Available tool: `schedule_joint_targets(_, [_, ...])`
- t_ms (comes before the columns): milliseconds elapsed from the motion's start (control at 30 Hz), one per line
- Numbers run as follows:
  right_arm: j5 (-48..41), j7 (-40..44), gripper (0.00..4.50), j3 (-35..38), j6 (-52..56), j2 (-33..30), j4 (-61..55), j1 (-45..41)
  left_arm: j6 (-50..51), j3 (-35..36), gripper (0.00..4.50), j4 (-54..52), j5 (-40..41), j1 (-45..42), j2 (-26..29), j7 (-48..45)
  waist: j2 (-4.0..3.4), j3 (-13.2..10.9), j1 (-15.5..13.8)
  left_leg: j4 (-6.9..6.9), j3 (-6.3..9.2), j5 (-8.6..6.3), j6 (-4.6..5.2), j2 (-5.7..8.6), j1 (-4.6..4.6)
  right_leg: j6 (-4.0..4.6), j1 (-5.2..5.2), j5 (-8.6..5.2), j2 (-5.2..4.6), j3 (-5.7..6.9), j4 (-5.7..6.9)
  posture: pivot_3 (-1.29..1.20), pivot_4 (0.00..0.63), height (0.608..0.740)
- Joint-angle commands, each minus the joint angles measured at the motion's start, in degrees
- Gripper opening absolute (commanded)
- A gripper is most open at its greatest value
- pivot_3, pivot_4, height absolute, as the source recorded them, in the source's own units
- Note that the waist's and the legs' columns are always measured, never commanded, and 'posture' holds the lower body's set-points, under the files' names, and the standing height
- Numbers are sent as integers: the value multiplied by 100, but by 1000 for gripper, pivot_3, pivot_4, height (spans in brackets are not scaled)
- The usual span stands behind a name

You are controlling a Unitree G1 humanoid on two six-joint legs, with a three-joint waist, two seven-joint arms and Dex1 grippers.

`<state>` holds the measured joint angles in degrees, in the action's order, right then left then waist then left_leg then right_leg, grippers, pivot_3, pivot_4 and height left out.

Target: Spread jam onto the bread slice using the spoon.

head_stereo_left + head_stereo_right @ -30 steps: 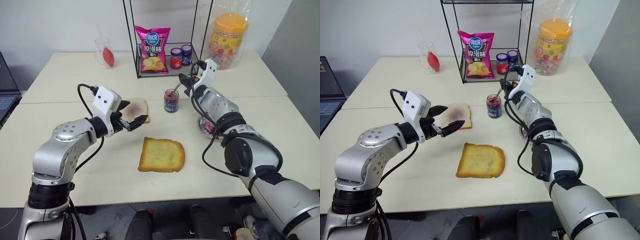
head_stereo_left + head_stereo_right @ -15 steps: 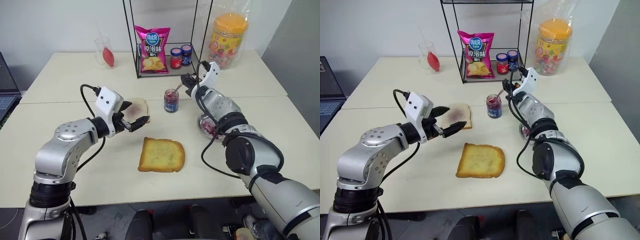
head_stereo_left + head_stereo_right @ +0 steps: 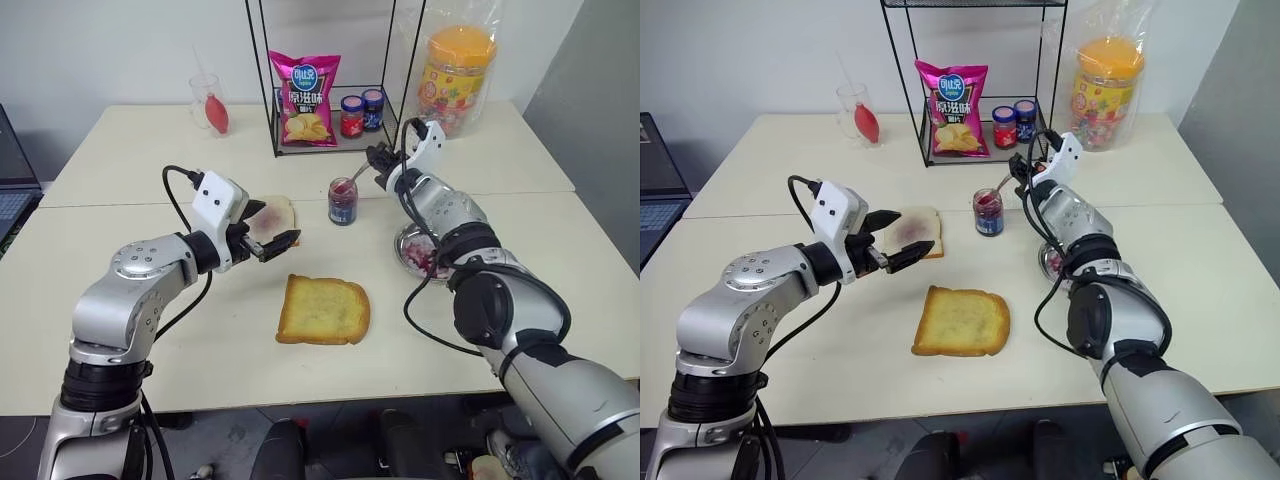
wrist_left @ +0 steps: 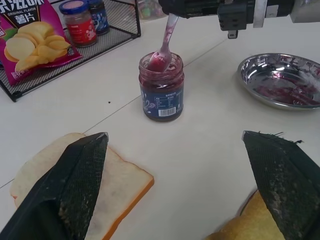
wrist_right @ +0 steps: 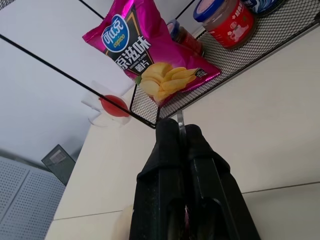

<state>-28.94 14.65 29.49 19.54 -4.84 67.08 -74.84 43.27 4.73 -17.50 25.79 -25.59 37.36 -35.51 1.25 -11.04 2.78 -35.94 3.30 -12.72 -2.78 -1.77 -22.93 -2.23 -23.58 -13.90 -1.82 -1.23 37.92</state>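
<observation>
Head views looking down over table; left wrist close, facing jam jar; right wrist facing chip bag; jar shared.

Glass, steel and toast on a matt table

The spoon was shiny metal, smeared pink; its bowl sat in a clear glass jam jar with a glossy printed label. The steel dish gleamed mirror-bright under wet red jam streaks. The bread slice looked dry, porous and golden, with a rougher crust. The left gripper wore black fingers with a coarse, gritty texture. The tabletop was smooth, pale and matt. The chip bag was glossy foil-like plastic.
</observation>
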Motion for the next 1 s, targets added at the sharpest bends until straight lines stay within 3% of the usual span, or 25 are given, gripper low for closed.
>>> schedule_joint_targets(33, [-207,-24,12,121,25,-100,-326,-178,-146,46,4500,-71,-43,-160,3,5,0,0,0,0,0,0,0,0,0,0,0,0,0,0,0,0,150,740])
schedule_joint_targets(600, [-633,-175,12,404,281,-128,-650,-37,-304,78,4500,-8,29,-208,-82,-135,0,0,11,2,0,0,0,0,-1,0,0,0,0,0,-3,0,150,740])
schedule_joint_targets(733, [-874,-2,12,242,849,-10,-1592,144,-480,242,4500,-109,83,-53,32,-318,-1,-1,11,4,0,0,0,0,-1,0,0,0,0,0,-3,0,150,740])
schedule_joint_targets(1000, [-1796,-427,12,-368,2817,347,-4930,1269,-909,507,4500,-640,140,1081,911,-1272,-5,-3,16,19,1,0,0,-5,-4,15,-13,-9,1,4,3,0,150,740])
